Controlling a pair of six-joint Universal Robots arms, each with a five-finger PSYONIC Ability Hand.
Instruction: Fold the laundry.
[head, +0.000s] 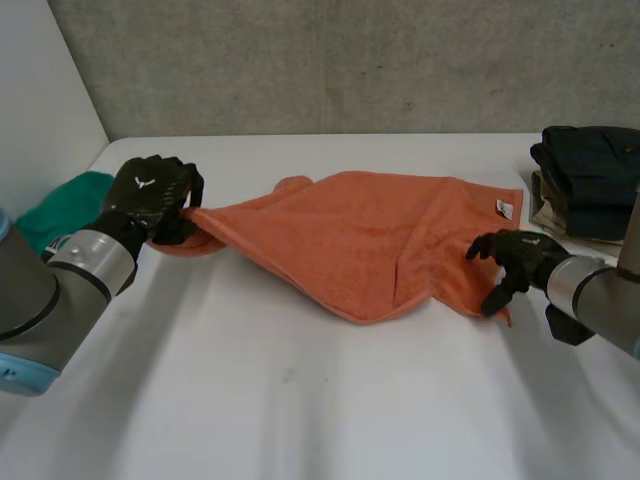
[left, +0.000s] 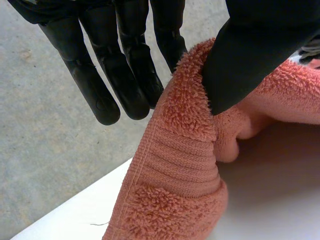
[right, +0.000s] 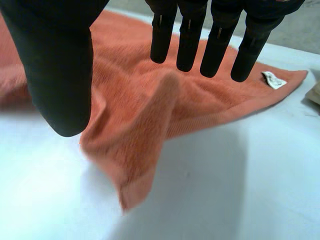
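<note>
Left arm (head: 40, 290) nearest, its left hand (head: 152, 195) pinching one corner of an orange towel (head: 370, 240) spread on the white table (head: 300, 400).
Green cloth (head: 60, 205) lies behind that hand; dark folded clothes (head: 590, 175) sit beyond the right hand (head: 510, 262). Left wrist view: thumb (left: 250, 55) clamps the towel's edge against a finger. Right wrist view: straight fingers (right: 215, 45) over a rumpled corner, gripping nothing, white label (right: 274, 80) beyond.
</note>
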